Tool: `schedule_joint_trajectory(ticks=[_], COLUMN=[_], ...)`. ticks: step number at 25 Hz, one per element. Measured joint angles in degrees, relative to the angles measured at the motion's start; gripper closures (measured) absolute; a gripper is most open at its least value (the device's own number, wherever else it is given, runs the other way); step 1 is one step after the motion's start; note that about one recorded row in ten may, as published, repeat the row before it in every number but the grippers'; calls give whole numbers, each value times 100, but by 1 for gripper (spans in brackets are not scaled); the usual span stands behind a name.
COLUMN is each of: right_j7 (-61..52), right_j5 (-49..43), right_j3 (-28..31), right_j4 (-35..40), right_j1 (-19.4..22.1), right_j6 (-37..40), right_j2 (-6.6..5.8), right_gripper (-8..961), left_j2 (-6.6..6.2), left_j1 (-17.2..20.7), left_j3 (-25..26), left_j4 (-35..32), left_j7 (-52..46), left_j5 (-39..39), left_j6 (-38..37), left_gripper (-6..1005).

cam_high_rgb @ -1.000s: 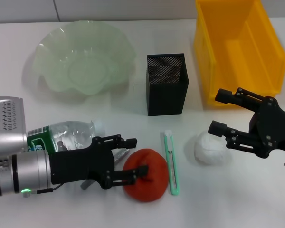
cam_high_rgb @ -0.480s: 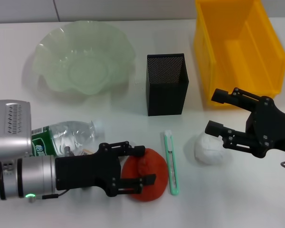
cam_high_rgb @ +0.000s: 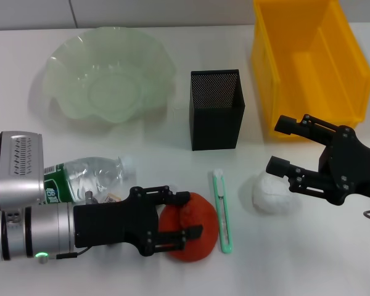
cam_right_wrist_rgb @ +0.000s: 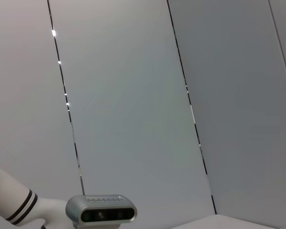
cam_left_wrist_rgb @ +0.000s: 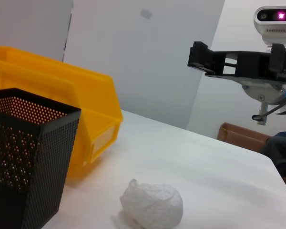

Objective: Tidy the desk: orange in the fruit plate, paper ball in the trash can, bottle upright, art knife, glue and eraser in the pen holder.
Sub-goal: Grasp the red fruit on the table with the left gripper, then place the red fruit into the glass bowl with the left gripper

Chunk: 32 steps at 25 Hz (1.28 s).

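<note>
Surface: white and flat (cam_high_rgb: 172, 160), with pale grey wall panels behind it in both wrist views.
Fruit plate: pale green bowl with a wavy rim (cam_high_rgb: 68, 98), at the far left, well beyond the left end effector, holding nothing.
Bottle: clear, green label (cam_high_rgb: 80, 179), lying on its side just behind the left arm, beside its silver wrist.
Left end effector: black fingers spread (cam_high_rgb: 188, 214), one on the far side and one on the near side of the orange, at or very near its skin; whether they press it I cannot tell.
Orange: red-orange, lumpy (cam_high_rgb: 197, 228), on the surface between those fingers.
Art knife: mint green with a white tip (cam_high_rgb: 222, 213), lying flat just past the orange, on the side away from the left arm.
Pen holder: black mesh cup (cam_high_rgb: 216, 108), upright, well beyond the left fingertips; it also fills the lower left corner of the left wrist view (cam_left_wrist_rgb: 24, 157).
Paper ball: white crumpled wad (cam_high_rgb: 271, 192), on the surface below the right end effector's fingertips.
Right end effector: fingers spread wide (cam_high_rgb: 276, 144), tips pointing toward the pen holder, the lower one over the ball's top edge.
Trash can: yellow bin (cam_high_rgb: 314, 61), just behind the right end effector, far right.
</note>
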State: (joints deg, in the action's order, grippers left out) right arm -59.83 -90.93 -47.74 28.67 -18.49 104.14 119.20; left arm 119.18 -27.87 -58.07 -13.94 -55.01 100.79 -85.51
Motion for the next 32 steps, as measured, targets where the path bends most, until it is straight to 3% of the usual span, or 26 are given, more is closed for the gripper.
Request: schedule_joint_trajectory(ticks=[4,8,14,24,28,32], right_j7=[1,10,60,60,78,85], right_j5=[0,0,0,26,35,38], right_j3=[-5,-3,-3,-14,1,1], right_j4=[-2,-2,-43,-55,-54,-54], right_j1=[3,3,-2,-14,-14,-18], right_j6=[0,0,1,5,5,5], right_j2=[-2,-2,5,7,7,9], right_gripper=[181,181,180,182,182,181], left_j2=[0,0,0,-17,-31,-44], left_j1=[-5,-11,-35,-108,-96,-57], left_j3=[29,35,9,-94,-86,44], left_j4=[25,42,42,-45,-216,-792], left_j7=[15,17,17,-78,-89,-470], left_j5=[-1,-3,-7,-13,-16,-21], left_j6=[5,26,58,-334,-536,-993], left_gripper=[250,450,665,800,809,818])
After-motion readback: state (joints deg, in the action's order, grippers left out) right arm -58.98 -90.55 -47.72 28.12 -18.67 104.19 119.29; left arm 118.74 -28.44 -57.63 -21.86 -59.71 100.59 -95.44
